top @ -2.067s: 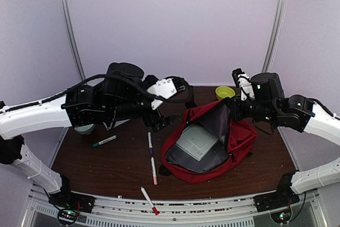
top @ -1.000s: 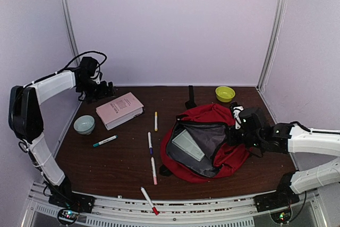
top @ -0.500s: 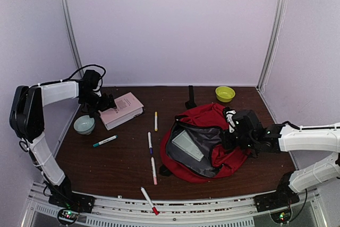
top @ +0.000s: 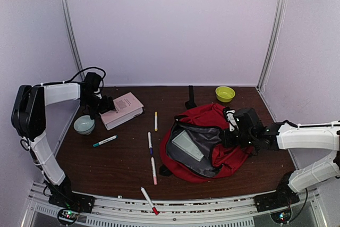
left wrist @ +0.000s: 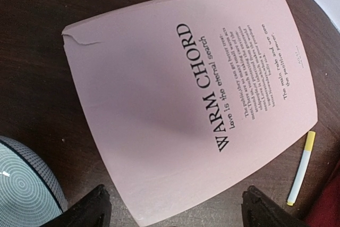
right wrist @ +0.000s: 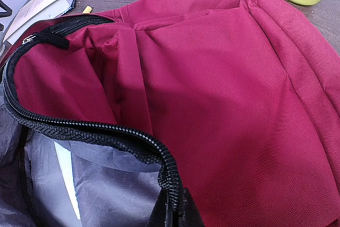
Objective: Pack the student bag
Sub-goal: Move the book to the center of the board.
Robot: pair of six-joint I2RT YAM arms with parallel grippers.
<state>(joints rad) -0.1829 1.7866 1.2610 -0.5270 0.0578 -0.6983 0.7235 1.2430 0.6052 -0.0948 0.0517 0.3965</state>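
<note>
Gaping, the student bag (top: pixel 202 147) is gripped at its zipper rim by the right tool (right wrist: pixel 175 217); well apart, the left tool (left wrist: pixel 178 208) is spread open over a pink book (left wrist: pixel 175 94).

Brown table (top: pixel 122 168), school things spread out.
Bag (top: pixel 234 152) right; book (top: pixel 123 109) and teal bowl (top: pixel 84 124) far left; yellow bowl (top: pixel 224 93) behind the bag; pens (top: pixel 150 143) between.

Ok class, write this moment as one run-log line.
left gripper: open, over pink book | right gripper: shut on student bag rim | bag mouth: open
</note>
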